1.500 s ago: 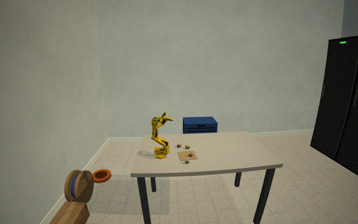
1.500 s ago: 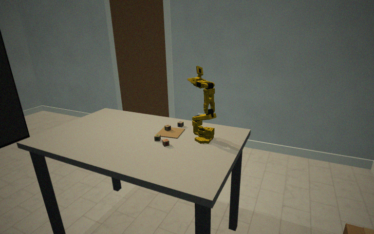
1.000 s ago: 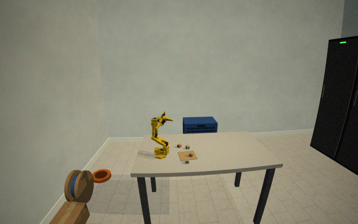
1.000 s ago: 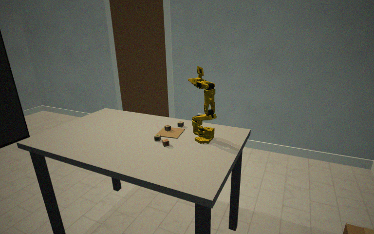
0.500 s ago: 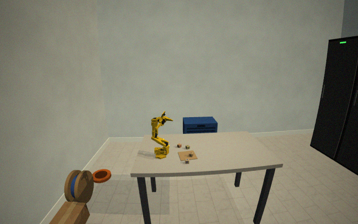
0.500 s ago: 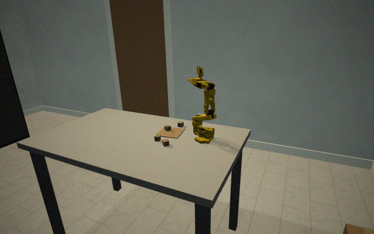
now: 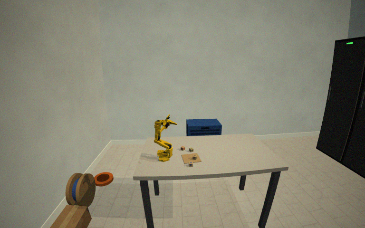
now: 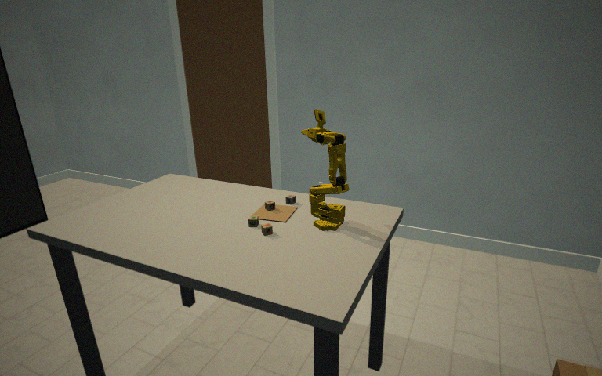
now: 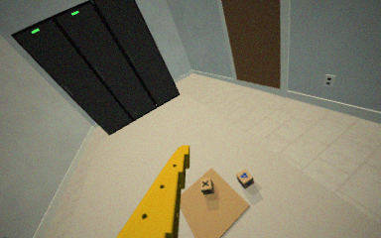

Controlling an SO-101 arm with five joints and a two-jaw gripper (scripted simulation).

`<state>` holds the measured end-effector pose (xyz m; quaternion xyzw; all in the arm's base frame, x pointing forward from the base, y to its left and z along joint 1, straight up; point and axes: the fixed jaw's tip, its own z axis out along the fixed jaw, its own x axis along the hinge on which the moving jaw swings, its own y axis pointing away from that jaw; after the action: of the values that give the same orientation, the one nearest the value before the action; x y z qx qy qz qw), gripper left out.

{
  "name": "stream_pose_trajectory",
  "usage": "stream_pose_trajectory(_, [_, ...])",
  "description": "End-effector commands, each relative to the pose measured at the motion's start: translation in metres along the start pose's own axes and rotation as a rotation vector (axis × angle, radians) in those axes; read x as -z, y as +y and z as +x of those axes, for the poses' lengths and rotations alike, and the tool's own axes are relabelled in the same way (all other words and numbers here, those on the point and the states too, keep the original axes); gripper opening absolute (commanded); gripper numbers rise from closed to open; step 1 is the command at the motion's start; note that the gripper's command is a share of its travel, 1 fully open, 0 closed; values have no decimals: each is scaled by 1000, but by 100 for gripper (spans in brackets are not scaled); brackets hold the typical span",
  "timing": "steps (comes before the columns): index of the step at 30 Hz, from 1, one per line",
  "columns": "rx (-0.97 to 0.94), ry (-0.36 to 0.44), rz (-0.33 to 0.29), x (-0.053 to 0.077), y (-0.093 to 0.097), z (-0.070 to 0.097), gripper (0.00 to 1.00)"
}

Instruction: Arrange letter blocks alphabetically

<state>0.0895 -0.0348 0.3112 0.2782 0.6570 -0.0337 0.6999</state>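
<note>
The tan mat [image 7: 191, 157] lies on the table just in front of my base. One block with a black X on top [image 9: 207, 185] sits on the mat [image 9: 213, 205]. A block with a blue mark on top [image 9: 244, 178] stands just off the mat's edge, and also shows in the top view [image 7: 190, 164]. A red-marked block [image 7: 182, 147] and a green-marked block [image 7: 191, 149] stand off the mat on the other side; their marks are too small to read. My gripper [image 7: 171, 120] is open and empty, raised high above the table. Only its yellow fixed jaw [image 9: 159, 203] shows in the wrist view.
My yellow arm's base [image 7: 164, 156] stands near the table's edge beside the mat. A blue crate [image 7: 204, 127] sits on the floor behind the table. Black cabinets [image 7: 344, 102] stand far to the side.
</note>
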Motion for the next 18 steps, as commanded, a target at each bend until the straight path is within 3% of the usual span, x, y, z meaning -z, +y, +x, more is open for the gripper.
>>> stream_pose_trajectory(1, [29,57,-8,-8,1,6,100])
stream_pose_trajectory(9, [37,72,-10,-10,0,9,100])
stream_pose_trajectory(18, [98,189,-29,-19,0,29,100])
